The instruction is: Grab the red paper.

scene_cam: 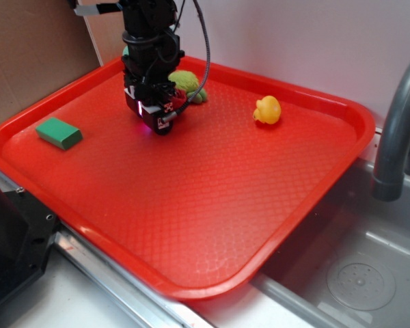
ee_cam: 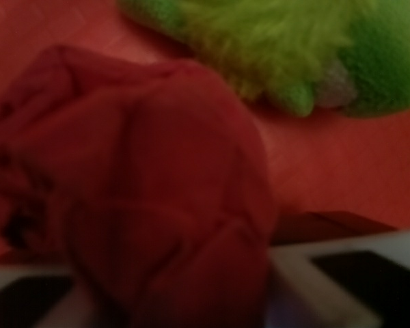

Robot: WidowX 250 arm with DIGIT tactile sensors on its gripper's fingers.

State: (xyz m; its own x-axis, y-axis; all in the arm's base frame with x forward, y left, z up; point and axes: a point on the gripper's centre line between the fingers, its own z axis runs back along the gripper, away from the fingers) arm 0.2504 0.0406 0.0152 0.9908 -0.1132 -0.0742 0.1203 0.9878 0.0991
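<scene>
1. Exterior view, from the left: a green block (scene_cam: pixel 59 132) lies near the left rim of the big red tray (scene_cam: pixel 212 205); next comes the gripper (scene_cam: pixel 161 120), low over the tray; just behind it sits a fuzzy green toy (scene_cam: pixel 189 83); further right, well apart, stands a yellow duck (scene_cam: pixel 267 109); a grey tap (scene_cam: pixel 396 130) rises at the far right.
2. Wrist view: the red paper (ee_cam: pixel 143 205), a dark crumpled wad, fills the left and middle; the green toy (ee_cam: pixel 294 55) lies just beyond it, at the top.
3. What could go wrong: the paper is soft and wrinkly, so I think it could squash thin and slip out on the way up; the fuzzy toy is so near that it might get bumped.
4. The pincer seems to sit around the wad, with pale finger pads (ee_cam: pixel 342 266) low down on either side; the picture is too blurry for me to tell if it is pinching yet.
</scene>
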